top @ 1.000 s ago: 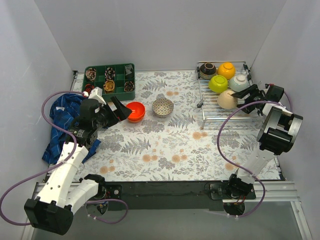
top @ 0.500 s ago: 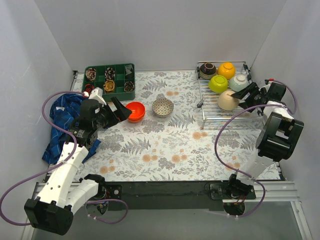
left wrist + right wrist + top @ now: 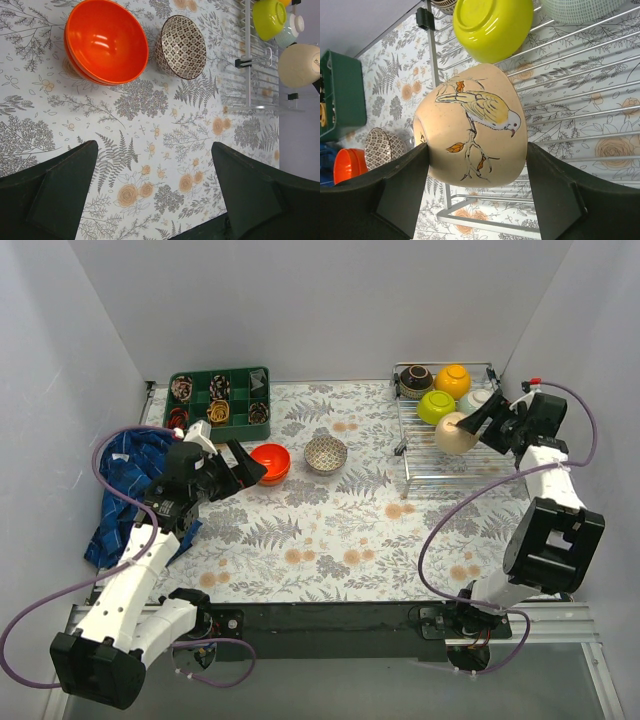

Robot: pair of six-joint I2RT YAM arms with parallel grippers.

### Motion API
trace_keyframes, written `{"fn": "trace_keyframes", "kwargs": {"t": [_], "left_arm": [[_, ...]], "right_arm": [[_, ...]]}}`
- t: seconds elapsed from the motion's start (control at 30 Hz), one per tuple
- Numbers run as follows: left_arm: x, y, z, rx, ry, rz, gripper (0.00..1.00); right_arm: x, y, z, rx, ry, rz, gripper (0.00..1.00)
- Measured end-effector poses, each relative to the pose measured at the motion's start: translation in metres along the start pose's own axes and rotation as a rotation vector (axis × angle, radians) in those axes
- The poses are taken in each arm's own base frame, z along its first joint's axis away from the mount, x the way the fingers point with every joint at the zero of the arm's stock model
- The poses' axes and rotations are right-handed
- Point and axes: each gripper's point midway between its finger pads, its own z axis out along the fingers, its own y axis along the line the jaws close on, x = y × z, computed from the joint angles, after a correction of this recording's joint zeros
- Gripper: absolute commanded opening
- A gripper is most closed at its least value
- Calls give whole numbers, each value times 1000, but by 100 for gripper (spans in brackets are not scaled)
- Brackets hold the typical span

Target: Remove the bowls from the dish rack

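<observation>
My right gripper (image 3: 477,150) is shut on the beige bowl (image 3: 475,125), which has a painted bird. It holds the bowl upside down, somewhat tilted, just above the dish rack (image 3: 440,468). The lime green bowl (image 3: 492,27), pale mint bowl (image 3: 478,398), yellow-orange bowl (image 3: 453,378) and dark brown bowl (image 3: 415,378) remain in the rack. Two stacked red-orange bowls (image 3: 105,42) and the white patterned bowl (image 3: 181,47) sit on the floral table. My left gripper (image 3: 154,147) hovers open and holds nothing, just to the left of them.
A green compartment tray (image 3: 219,397) with small items stands at the back left. A blue cloth (image 3: 125,480) lies by the left wall. Grey walls close in the table on three sides, and the right wall runs close behind the rack.
The right arm has swung its wrist toward the back, lifting the beige bowl a little off the rack bars. The left arm has barely shifted.
</observation>
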Motion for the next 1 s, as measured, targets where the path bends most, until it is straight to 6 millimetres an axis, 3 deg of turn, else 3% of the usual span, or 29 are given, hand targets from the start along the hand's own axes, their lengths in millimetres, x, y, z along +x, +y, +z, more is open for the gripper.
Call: {"fn": "trace_keyframes", "kwargs": {"t": [0.13, 0.33, 0.43, 0.57, 0.7, 1.0], "left_arm": [[4, 1, 3, -3, 15, 0, 98], [11, 1, 9, -4, 52, 0, 98], [16, 3, 13, -8, 75, -6, 98], [21, 5, 18, -13, 104, -19, 98], [26, 6, 21, -14, 129, -30, 98], [46, 12, 28, -36, 223, -65, 98]], "right_arm": [[6, 29, -13, 16, -26, -88, 1], [28, 104, -33, -81, -35, -266, 1], [49, 139, -40, -146, -14, -367, 1], [95, 182, -47, -238, 37, -547, 1], [150, 200, -49, -272, 119, -732, 1], [231, 219, -45, -240, 116, -1234, 1]]}}
